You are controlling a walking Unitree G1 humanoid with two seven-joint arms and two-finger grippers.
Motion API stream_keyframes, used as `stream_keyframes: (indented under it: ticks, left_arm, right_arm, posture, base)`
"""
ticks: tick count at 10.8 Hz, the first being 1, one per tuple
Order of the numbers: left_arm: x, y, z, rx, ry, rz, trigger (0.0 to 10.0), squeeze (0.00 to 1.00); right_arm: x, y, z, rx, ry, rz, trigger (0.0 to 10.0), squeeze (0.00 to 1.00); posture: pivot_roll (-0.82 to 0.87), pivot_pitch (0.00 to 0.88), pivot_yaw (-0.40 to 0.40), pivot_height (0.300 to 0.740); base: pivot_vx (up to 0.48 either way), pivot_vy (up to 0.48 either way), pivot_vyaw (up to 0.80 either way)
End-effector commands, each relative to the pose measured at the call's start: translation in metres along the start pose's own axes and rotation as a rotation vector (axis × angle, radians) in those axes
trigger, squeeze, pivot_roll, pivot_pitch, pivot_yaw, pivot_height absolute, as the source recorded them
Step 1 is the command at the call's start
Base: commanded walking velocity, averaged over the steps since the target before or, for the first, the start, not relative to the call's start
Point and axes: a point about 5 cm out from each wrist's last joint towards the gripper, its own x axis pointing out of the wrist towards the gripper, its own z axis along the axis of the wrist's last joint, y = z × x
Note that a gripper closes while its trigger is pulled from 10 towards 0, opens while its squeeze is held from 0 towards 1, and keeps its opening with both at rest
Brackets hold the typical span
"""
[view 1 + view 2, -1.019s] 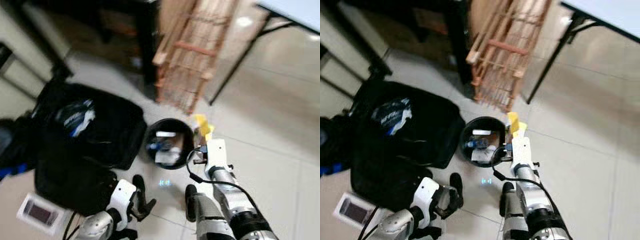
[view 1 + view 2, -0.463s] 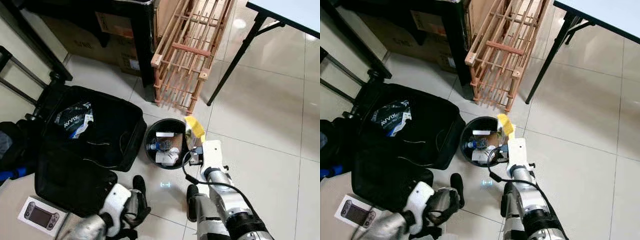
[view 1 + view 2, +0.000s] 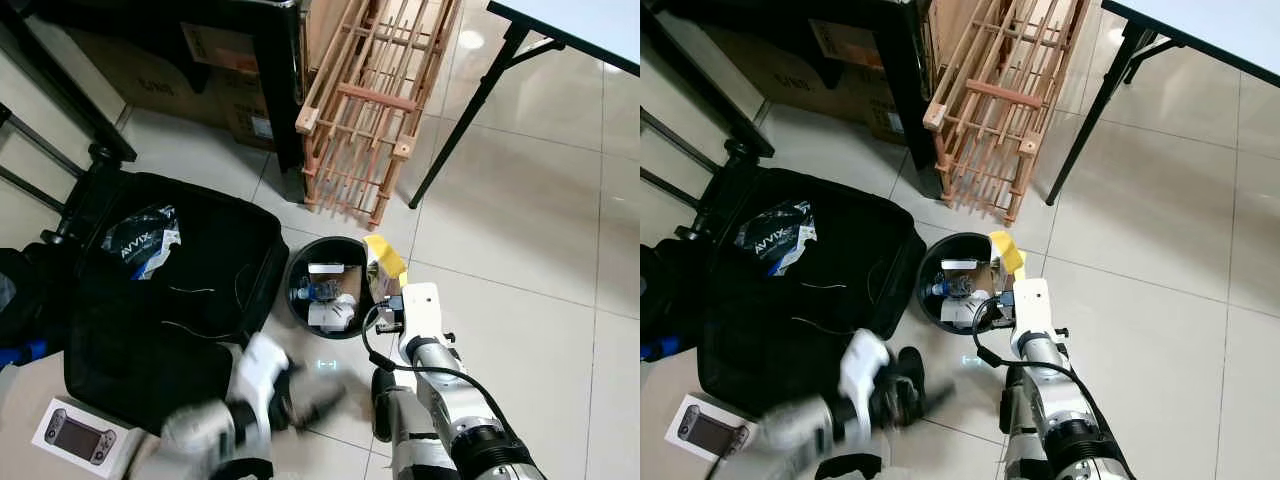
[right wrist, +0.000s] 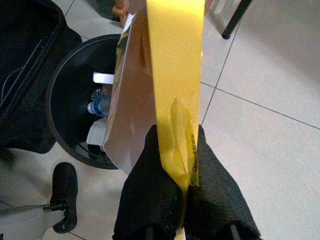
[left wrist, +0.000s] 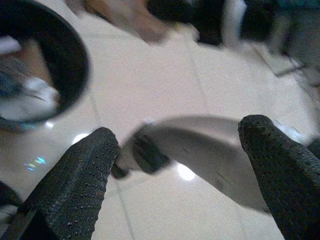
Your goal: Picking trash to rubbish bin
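A round black rubbish bin (image 3: 300,270) stands on the tiled floor with cartons and a bottle inside. My right gripper (image 4: 175,187) is shut on a yellow and silver snack packet (image 4: 172,75), which it holds upright at the bin's near right rim (image 3: 385,262). Lower left of the bin, my left gripper (image 5: 175,165) is open with nothing between its fingers (image 5: 75,185). It hovers low over the floor tiles and appears blurred in the eye views (image 3: 300,400). The bin (image 5: 75,60) lies just beyond it.
An open black suitcase (image 3: 170,290) lies left of the bin with a packet (image 3: 142,240) inside. A wooden rack (image 3: 370,110) leans behind the bin, next to a table leg (image 3: 465,110). A boxed handheld console (image 3: 75,435) sits at the lower left.
My left arm has swung toward the right and is blurred now. The right gripper keeps the yellow packet at the bin's rim. The head view has steadied.
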Motion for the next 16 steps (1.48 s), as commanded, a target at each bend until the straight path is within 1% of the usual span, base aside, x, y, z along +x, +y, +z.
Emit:
stream_keyframes:
  ticks: [1,3,4,5,6,7,8,11,14,15,16]
  left_arm:
    - [-0.002,-0.013,-0.016,-0.047,0.062,-0.084,10.0,0.0]
    - [-0.005,-0.012,-0.028,-0.018,0.138,-0.101,10.0,0.0]
    - [-0.005,-0.009,-0.031,0.015,0.16,-0.095,10.0,0.0]
    - [-0.005,-0.007,-0.033,0.02,0.169,-0.082,10.0,0.0]
    - [-0.005,-0.002,-0.038,0.105,0.204,-0.053,10.0,0.05]
    - [-0.003,0.003,-0.041,0.155,0.219,-0.008,10.0,0.07]
    - [-0.003,0.007,-0.045,0.161,0.225,0.028,10.0,0.0]
    - [-0.007,0.015,-0.051,0.165,0.232,0.059,10.0,0.0]
    - [-0.01,0.018,-0.053,0.177,0.234,0.071,10.0,0.0]
    - [-0.011,0.019,-0.053,0.176,0.231,0.078,10.0,0.0]
    - [-0.011,0.02,-0.052,0.171,0.224,0.084,10.0,0.0]
  right_arm:
    - [-0.005,0.002,-0.018,0.002,0.059,0.01,10.0,0.0]
    - [-0.005,0.001,-0.018,0.003,0.062,0.006,10.0,0.0]
    - [-0.005,0.001,-0.018,0.002,0.061,0.006,10.0,0.0]
    - [-0.005,0.001,-0.018,0.001,0.06,0.004,10.0,0.0]
    - [-0.005,0.001,-0.018,-0.001,0.058,0.003,10.0,0.0]
    - [-0.005,0.001,-0.018,-0.002,0.058,0.004,10.0,0.0]
    - [-0.005,0.002,-0.018,-0.001,0.056,0.006,10.0,0.0]
    - [-0.004,0.003,-0.018,-0.006,0.059,0.01,10.0,0.0]
    - [-0.004,0.004,-0.016,-0.005,0.054,0.014,10.0,0.0]
    - [-0.003,0.007,-0.016,-0.001,0.053,0.024,10.0,0.0]
    - [-0.002,0.015,-0.017,0.007,0.064,0.051,10.0,0.0]
  posture:
    - [0.05,0.456,0.023,0.74]
    - [0.05,0.457,0.024,0.74]
    - [0.05,0.457,0.024,0.74]
    - [0.05,0.458,0.027,0.74]
    - [0.05,0.458,0.027,0.74]
    - [0.05,0.458,0.029,0.74]
    - [0.05,0.458,0.029,0.74]
    - [0.05,0.458,0.028,0.74]
    - [0.05,0.457,0.028,0.74]
    - [0.06,0.46,0.026,0.74]
    - [0.07,0.464,0.024,0.74]
  base:
    - [0.0,0.0,0.0]
    - [0.0,0.0,0.0]
    - [0.0,0.0,0.0]
    - [0.0,0.0,0.0]
    - [0.0,0.0,0.0]
    - [0.0,0.0,0.0]
    - [0.0,0.0,0.0]
    - [0.0,0.0,0.0]
    - [0.0,0.0,0.0]
    - [0.0,0.0,0.0]
    - [0.0,0.0,0.0]
